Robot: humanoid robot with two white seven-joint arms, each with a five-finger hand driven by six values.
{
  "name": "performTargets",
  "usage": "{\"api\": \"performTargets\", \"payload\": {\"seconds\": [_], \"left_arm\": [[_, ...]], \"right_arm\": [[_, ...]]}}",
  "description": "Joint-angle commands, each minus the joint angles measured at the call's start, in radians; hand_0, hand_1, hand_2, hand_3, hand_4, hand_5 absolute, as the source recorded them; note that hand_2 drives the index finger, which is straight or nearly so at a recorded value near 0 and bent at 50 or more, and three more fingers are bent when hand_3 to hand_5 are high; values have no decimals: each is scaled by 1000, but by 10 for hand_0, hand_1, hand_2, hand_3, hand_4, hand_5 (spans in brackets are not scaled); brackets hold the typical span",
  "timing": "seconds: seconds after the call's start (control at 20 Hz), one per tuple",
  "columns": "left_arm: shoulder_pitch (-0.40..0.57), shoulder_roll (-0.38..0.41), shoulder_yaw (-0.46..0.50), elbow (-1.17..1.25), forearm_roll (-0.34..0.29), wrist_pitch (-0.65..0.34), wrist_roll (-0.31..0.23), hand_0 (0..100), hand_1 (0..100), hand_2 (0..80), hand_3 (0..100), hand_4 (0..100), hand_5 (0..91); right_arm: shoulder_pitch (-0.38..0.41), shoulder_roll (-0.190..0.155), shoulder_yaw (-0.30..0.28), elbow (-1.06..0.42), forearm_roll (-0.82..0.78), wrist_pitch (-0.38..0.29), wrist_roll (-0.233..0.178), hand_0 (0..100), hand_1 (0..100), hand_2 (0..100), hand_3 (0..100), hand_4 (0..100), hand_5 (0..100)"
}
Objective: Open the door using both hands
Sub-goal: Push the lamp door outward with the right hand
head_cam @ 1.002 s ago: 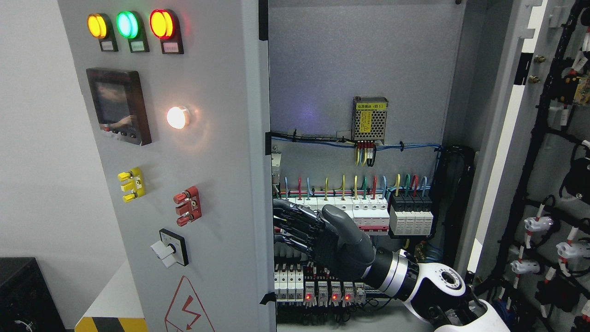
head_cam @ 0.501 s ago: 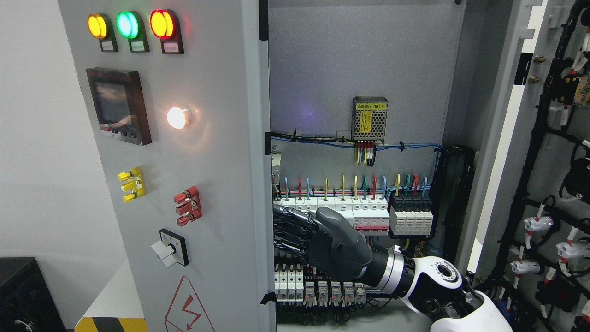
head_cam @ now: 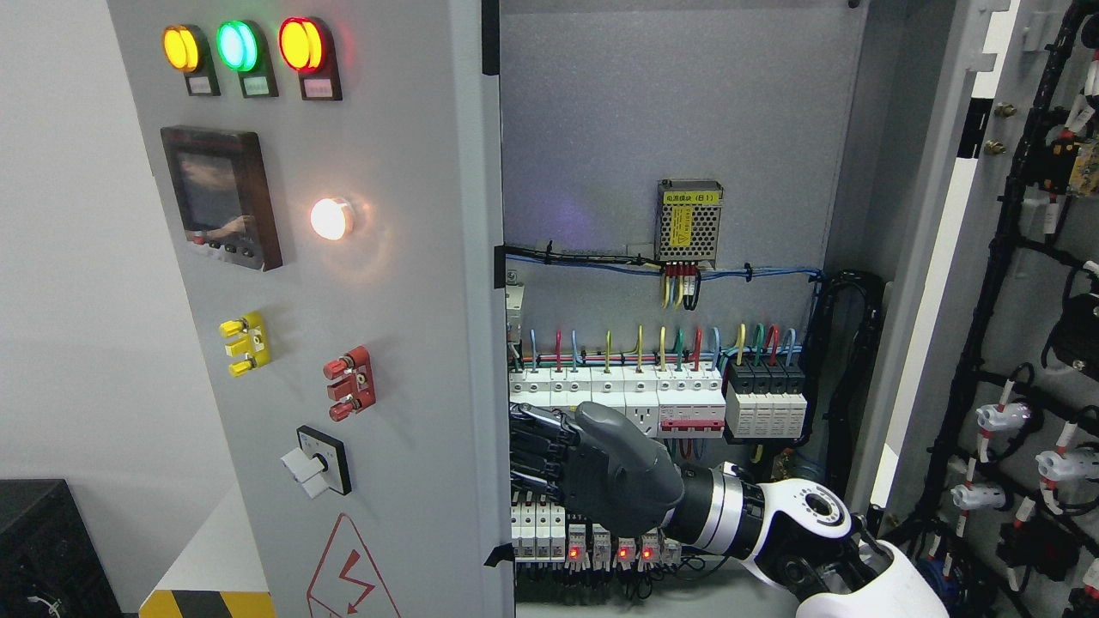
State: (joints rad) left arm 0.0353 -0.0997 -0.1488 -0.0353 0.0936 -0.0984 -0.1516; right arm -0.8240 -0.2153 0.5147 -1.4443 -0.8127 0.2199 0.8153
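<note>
Your right hand [head_cam: 592, 468], a dark grey jointed hand on a white and silver wrist, is reaching in from the lower right, palm turned left. Its fingers [head_cam: 537, 446] are reaching out straight behind the inner edge of the grey painted sheet-metal left door [head_cam: 403, 343]; whether they are touching it cannot be told. That door is standing at the picture's left, carrying round glossy indicator lamps [head_cam: 236, 45]. Behind the hand, white plastic breaker blocks [head_cam: 618, 390] are sitting in rows inside the matte grey cabinet [head_cam: 670, 103].
</note>
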Motion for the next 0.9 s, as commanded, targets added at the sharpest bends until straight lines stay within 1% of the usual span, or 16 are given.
{"api": "performTargets", "payload": {"seconds": [0.0, 0.2, 0.4, 0.55, 0.75, 0.85], "left_arm": [[0, 0, 0, 0, 0, 0, 0, 120, 556, 0, 0, 0, 0], [0, 0, 0, 0, 0, 0, 0, 120, 556, 0, 0, 0, 0], [0, 0, 0, 0, 0, 0, 0, 120, 556, 0, 0, 0, 0], [0, 0, 0, 0, 0, 0, 0, 120, 556, 0, 0, 0, 0], [0, 0, 0, 0, 0, 0, 0, 120, 556, 0, 0, 0, 0], [0, 0, 0, 0, 0, 0, 0, 120, 556, 0, 0, 0, 0]], "right_arm": [[-1, -6, 42, 1, -2, -1, 38, 102, 129, 0, 0, 0, 0], [-1, -6, 51, -1, -2, 1, 42, 102, 128, 0, 0, 0, 0], [-4, -6, 67, -7, -2, 1, 59, 102, 128, 0, 0, 0, 0], [-4, -7, 84, -8, -2, 1, 61, 102, 128, 0, 0, 0, 0], [-4, -6, 87, -14, -2, 1, 62, 102, 128, 0, 0, 0, 0], [-4, -6, 94, -18, -2, 1, 88, 102, 128, 0, 0, 0, 0]]}}
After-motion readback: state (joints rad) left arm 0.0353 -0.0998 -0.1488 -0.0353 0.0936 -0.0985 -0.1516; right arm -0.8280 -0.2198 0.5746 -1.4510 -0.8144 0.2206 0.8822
